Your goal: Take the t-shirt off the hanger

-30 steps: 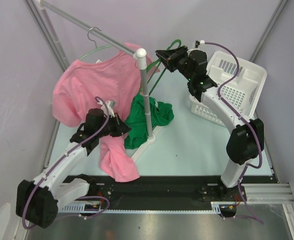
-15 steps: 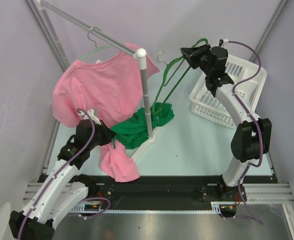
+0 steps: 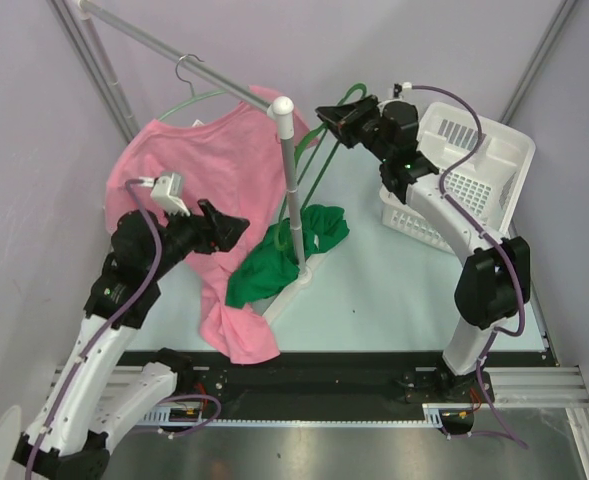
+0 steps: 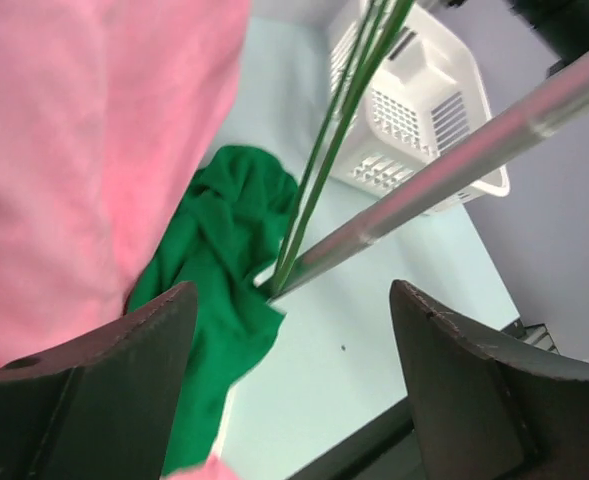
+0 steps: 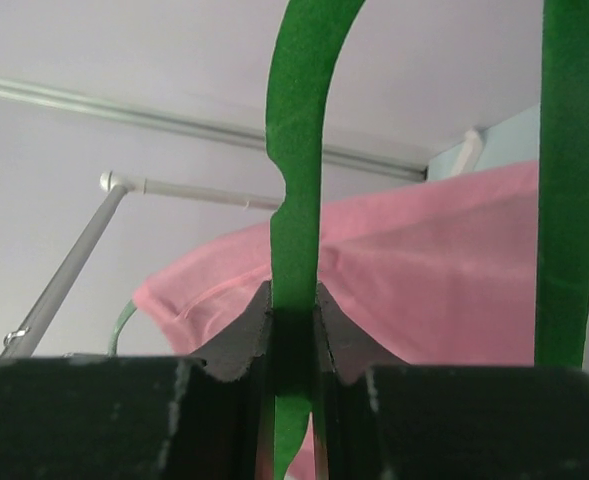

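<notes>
Green t-shirt point(image 3: 274, 262): soft crumpled heap on pale bench point(image 3: 394, 290), centre frame, around foot of metal rack post point(image 3: 292, 190).
Green hanger point(image 5: 296, 150): thin flat plastic strip. Right gripper point(image 3: 326, 110), upper centre, jaws clamped on it.
Left gripper point(image 3: 232, 226): jaws wide apart, empty, beside pink t-shirt point(image 3: 184, 170) draped from rail.
White lattice basket point(image 3: 471, 185) at right.
Left wrist and top views show hanger's lower end reaching edge of green cloth; cannot tell if free of it.
Right wrist view shows pinch close up.

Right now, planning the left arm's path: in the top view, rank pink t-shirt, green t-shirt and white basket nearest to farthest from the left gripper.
1. Pink t-shirt, beside the left gripper.
2. Green t-shirt, at the pole foot.
3. White basket, far right.
</notes>
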`<state>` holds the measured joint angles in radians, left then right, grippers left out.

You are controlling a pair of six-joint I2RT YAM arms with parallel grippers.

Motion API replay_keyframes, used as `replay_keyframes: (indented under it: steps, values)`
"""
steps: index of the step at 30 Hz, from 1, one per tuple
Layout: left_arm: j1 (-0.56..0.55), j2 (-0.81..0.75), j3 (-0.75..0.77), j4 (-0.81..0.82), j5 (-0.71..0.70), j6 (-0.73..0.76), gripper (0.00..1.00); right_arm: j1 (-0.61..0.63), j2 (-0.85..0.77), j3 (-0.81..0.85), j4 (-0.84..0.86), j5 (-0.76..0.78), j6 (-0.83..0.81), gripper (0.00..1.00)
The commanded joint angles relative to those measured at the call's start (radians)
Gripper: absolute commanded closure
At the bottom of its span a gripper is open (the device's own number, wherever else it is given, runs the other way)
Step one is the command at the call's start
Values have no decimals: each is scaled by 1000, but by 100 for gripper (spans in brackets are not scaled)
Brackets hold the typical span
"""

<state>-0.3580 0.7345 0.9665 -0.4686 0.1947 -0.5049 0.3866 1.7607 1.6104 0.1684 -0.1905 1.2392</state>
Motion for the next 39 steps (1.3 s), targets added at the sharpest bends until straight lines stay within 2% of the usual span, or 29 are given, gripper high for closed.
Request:
replay_keyframes:
  steps: [1, 5, 9, 12, 15, 16, 18, 21, 22, 24, 25, 26, 31, 33, 34, 35, 36, 37, 38, 39]
  values:
    - [-2, 156, 60, 166, 112, 51, 19, 67, -18, 36, 121, 28, 86, 100]
    - [-2, 285, 103, 199, 103, 66, 21, 107, -21, 11, 144, 40, 126, 100]
    - [-9, 315, 98, 243, 140, 52, 20, 133, -41, -24, 148, 51, 128, 100]
    - [-18, 299, 75, 271, 143, 39, 25, 149, -53, -43, 161, 49, 132, 100]
    - [-18, 292, 72, 249, 115, 34, 41, 159, -70, -70, 183, 51, 149, 100]
    - [-18, 287, 77, 237, 108, 32, 50, 163, -73, -85, 186, 54, 152, 100]
    - [-18, 290, 81, 229, 107, 28, 55, 175, -81, -99, 201, 56, 167, 100]
    - [-19, 305, 95, 214, 121, 19, 70, 187, -95, -118, 215, 57, 186, 100]
    - [-19, 309, 100, 208, 123, 13, 71, 189, -107, -121, 214, 63, 187, 100]
    - [-22, 307, 100, 208, 130, 12, 66, 196, -122, -135, 211, 77, 186, 100]
    - [-25, 302, 97, 211, 129, 16, 56, 198, -130, -138, 206, 88, 181, 100]
    - [-33, 292, 94, 215, 129, 16, 52, 199, -141, -141, 203, 91, 180, 100]
    - [-41, 304, 112, 216, 124, 22, 50, 212, -156, -147, 204, 92, 195, 100]
    - [-44, 315, 121, 214, 124, 20, 57, 216, -161, -152, 212, 89, 203, 100]
    - [-45, 315, 130, 214, 123, 16, 67, 219, -162, -153, 210, 86, 204, 100]
    - [-45, 315, 135, 211, 120, 13, 72, 219, -164, -158, 215, 83, 204, 100]
    - [-45, 312, 139, 205, 114, 11, 77, 219, -168, -161, 215, 80, 203, 95]
    - [-45, 307, 153, 196, 108, 12, 93, 219, -171, -165, 215, 73, 195, 92]
    - [-45, 299, 159, 185, 82, 11, 100, 219, -176, -168, 209, 69, 175, 88]
    - [-45, 280, 161, 167, 72, 6, 100, 219, -184, -171, 204, 66, 163, 79]
